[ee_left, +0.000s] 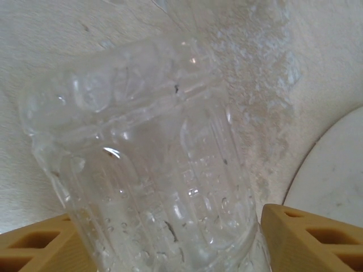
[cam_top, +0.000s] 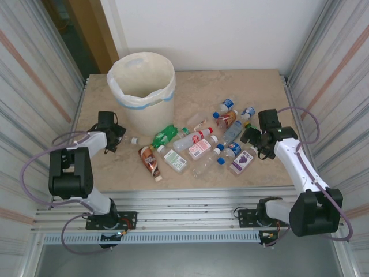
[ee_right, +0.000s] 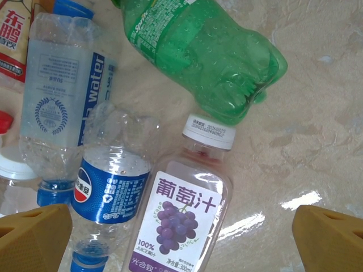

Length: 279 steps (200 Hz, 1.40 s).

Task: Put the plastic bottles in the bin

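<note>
one round cream-white bucket-like bin [cam_top: 147,118], lined with a translucent whitish bag with a blue band, stands upright with its mouth up at the far left of the beige marbled table [cam_top: 196,86]. small plastic bottles [cam_top: 202,149]: about fifteen, overlaps make the exact count unsure. all lie on their sides on the table, spread from the bin's foot across to the right arm. two are green, two brown, the rest clear, with blue, white or red caps. the brown bottle with a white cap [cam_top: 151,163] has its long axis near-to-far, cap toward the near edge. in the right wrist view four show well. the grape juice bottle with purple label [ee_right: 181,221] runs up-down, its white cap at the top touching the base of the green ribbed bottle [ee_right: 210,56], which runs diagonally to the upper left. the pepsi-labelled clear bottle [ee_right: 110,187] and the crumpled clear water bottle [ee_right: 62,96] lie beside it, blue caps pointing down. right gripper [cam_top: 253,143]: tan fingers [ee_right: 34,235] wide apart above these bottles, holding nothing. left gripper [cam_top: 115,138], just left of the bin's foot: one clear ribbed label-free bottle [ee_left: 153,170] sits between its fingers [ee_left: 309,238], both finger edges meeting its outline; can't tell whether they clamp it.
</note>
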Motion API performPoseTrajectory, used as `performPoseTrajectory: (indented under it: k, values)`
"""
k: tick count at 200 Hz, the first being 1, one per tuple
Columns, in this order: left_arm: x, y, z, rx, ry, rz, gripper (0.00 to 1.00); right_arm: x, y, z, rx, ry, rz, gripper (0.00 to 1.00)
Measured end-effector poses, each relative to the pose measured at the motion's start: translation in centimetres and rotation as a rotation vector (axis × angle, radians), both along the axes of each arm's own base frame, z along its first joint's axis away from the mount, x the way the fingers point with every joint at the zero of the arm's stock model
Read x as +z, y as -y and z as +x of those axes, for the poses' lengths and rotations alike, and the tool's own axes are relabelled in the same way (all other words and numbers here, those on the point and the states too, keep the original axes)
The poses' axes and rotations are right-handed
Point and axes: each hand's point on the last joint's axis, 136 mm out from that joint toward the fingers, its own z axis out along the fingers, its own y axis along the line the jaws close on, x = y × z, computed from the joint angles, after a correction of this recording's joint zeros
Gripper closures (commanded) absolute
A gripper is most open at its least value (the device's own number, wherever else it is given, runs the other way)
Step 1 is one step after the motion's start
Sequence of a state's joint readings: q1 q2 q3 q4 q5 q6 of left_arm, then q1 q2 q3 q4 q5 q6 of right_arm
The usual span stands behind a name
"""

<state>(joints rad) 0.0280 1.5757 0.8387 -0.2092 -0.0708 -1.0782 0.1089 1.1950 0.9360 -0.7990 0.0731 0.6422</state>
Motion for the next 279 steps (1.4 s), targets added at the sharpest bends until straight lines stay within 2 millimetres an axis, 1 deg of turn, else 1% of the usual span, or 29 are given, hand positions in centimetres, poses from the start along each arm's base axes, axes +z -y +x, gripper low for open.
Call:
performPoseTrajectory:
  k: [8,32,54,74,114,137,157,172,197,212,221,240,263,279]
  values:
    - [0.0,-0.3,-0.1,0.007,0.003,0.000,0.29,0.0,0.0,0.1,0.000,0.001,0.000,0.02]
    - [-0.2,-0.7,-0.4,0.018,0.005,0.001,0.18,-0.2,-0.2,0.2,0.003,-0.005,0.007,0.02]
    - [-1.3,-0.9,-1.6,0.025,-0.038,0.000,0.18,-0.4,-0.3,0.2,0.007,-0.011,0.016,0.02]
    - [-1.3,-0.9,-1.6,0.026,-0.038,0.002,0.23,-0.3,-0.4,0.2,0.008,-0.009,0.017,0.02]
    - [-1.6,-1.0,-2.0,0.026,-0.058,0.009,0.36,-0.2,-0.4,0.4,0.008,-0.008,0.017,0.02]
    - [-1.4,-1.0,-2.0,0.022,-0.057,0.010,0.39,0.1,-0.4,0.6,0.007,0.000,0.017,0.02]
    - [-0.8,-1.0,-2.6,0.014,-0.065,0.015,0.42,0.1,-0.4,0.6,0.007,0.001,0.017,0.02]
    - [0.7,-1.0,-2.9,0.008,-0.040,0.027,0.43,0.1,-0.4,0.6,0.007,0.001,0.017,0.02]
    - [5.0,-1.2,-3.4,-0.006,0.064,0.054,0.43,0.3,-0.4,0.7,0.008,0.007,0.018,0.02]
    - [7.7,-1.2,-4.0,-0.016,0.133,0.070,0.43,0.5,-0.4,0.8,0.007,0.018,0.020,0.02]
    - [9.3,-1.2,-4.7,-0.023,0.176,0.080,0.43,0.6,-0.4,0.8,0.007,0.025,0.020,0.02]
    - [11.9,-0.9,-6.4,-0.043,0.244,0.099,0.43,1.1,-0.4,0.9,0.007,0.045,0.022,0.02]
    - [15.3,0.2,-8.6,-0.088,0.340,0.125,0.45,1.4,-0.4,1.1,0.008,0.065,0.024,0.02]
    - [17.2,1.1,-10.0,-0.126,0.392,0.136,0.46,1.5,-0.5,1.3,0.008,0.073,0.025,0.02]
